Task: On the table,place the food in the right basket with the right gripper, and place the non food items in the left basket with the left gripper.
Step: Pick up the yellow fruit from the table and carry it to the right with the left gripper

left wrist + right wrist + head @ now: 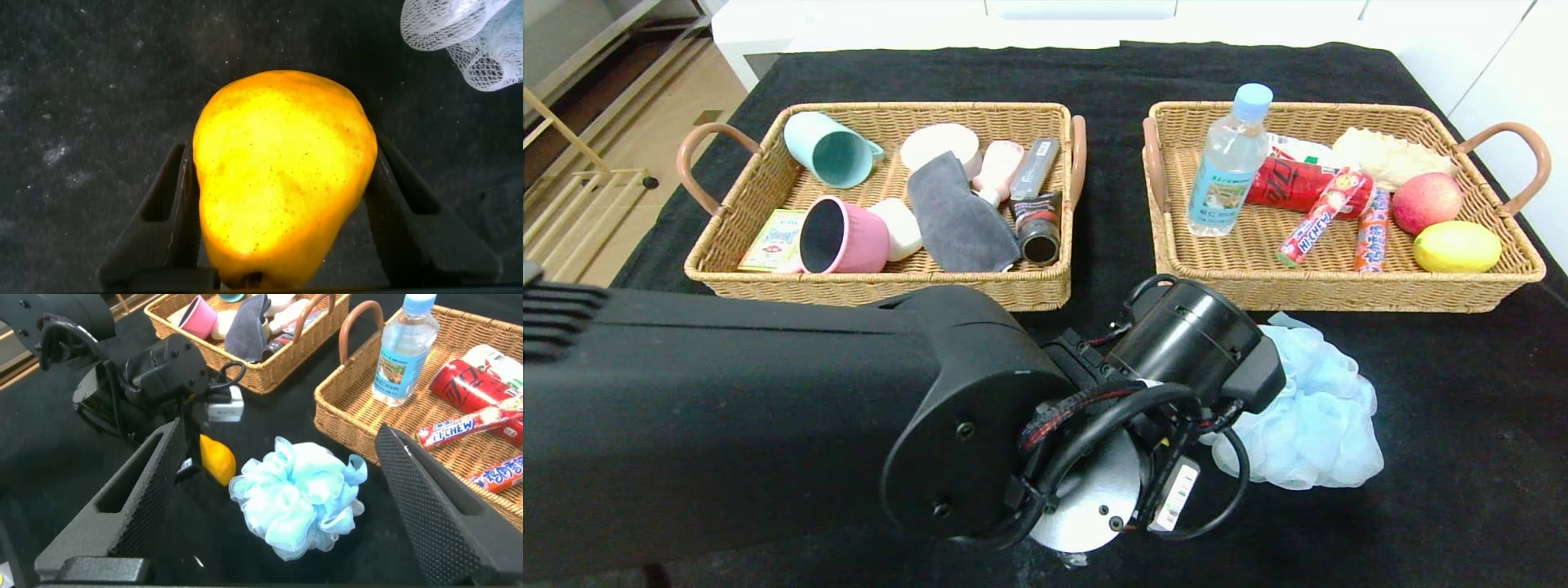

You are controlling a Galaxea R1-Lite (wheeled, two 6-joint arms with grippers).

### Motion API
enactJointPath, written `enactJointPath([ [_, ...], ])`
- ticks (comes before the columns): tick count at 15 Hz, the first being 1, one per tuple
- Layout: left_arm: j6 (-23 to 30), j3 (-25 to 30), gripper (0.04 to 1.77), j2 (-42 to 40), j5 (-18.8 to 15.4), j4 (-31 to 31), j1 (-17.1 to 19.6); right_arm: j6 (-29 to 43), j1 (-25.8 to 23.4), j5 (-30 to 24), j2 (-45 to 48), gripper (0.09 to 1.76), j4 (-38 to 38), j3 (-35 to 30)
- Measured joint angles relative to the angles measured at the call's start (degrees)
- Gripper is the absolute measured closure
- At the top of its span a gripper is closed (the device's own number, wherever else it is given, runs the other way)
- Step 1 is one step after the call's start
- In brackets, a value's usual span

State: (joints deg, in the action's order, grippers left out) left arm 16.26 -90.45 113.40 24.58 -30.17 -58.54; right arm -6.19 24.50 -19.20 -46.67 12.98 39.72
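Observation:
The lumpy yellow pear [282,175] sits between the fingers of my left gripper [282,155], which is shut on it low over the black table [1462,392]. In the head view the left arm's wrist [1192,343] hides both. The pale blue mesh puff [1315,408] lies on the cloth beside that wrist. My right gripper [279,429] is open and empty, held above the puff [298,498] with the pear [216,459] beyond it. The bottle [1225,163] and sausage stick [1372,230] are in the right basket [1339,294]. The pink pot [845,237] and soap [898,227] are in the left basket [882,287].
The left basket also holds a teal cup [829,149], a grey cloth [960,216] and small tubes. An apple [1427,202], a lemon [1456,247], a red can [1290,184] and a candy stick [1319,216] lie in the right basket.

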Motion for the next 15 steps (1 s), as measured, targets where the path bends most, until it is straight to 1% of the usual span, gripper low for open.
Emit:
enactJointPath([
  [2,0.05,0.00,0.63,0.27,0.39,-0.01,-0.15,0.00,0.00,0.00,0.04,0.14,0.00,0.00],
  [4,0.00,0.10,0.50,0.38,0.28,-0.20,-0.24,0.02,0.00,0.00,0.06,0.14,0.02,0.00],
  [8,0.05,0.22,0.34,0.60,0.50,-0.74,-0.94,0.05,0.00,-0.06,0.09,0.14,0.02,-0.09],
  [11,-0.17,0.11,0.26,0.13,1.96,-0.72,-1.46,0.02,0.07,-0.11,0.09,0.14,0.02,-0.15],
  [15,-0.23,0.44,0.20,-1.63,2.27,-0.83,-1.85,0.00,0.07,-0.11,0.06,0.14,0.00,-0.30],
])
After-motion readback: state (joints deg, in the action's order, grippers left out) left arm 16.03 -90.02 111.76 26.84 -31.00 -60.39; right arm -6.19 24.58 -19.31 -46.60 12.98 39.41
